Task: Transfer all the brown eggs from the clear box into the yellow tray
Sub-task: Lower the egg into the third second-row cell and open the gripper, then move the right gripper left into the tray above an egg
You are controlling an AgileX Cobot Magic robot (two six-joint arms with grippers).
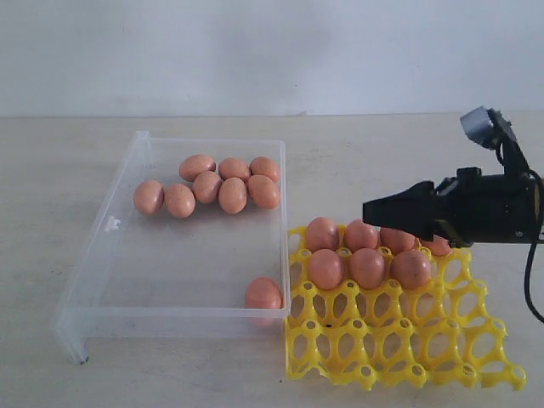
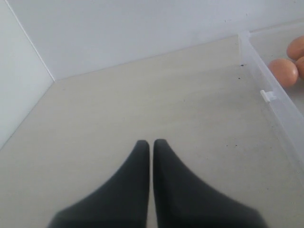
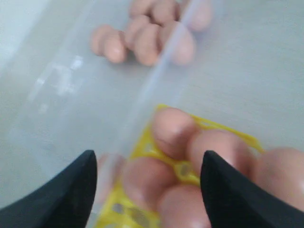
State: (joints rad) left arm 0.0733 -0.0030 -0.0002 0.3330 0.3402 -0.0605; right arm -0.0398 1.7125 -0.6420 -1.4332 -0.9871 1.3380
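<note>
Right fingers [image 3: 71, 190] apart, left fingers [image 2: 133, 190] together, smooth pinkish-brown eggs [image 1: 367, 268], bright yellow tray [image 1: 295, 340]

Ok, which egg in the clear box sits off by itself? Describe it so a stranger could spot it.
Start at the clear box on the left of the exterior view. Go to its near corner beside the yellow tray, where the lone egg lies. The other eight eggs huddle together at the far end.
</note>
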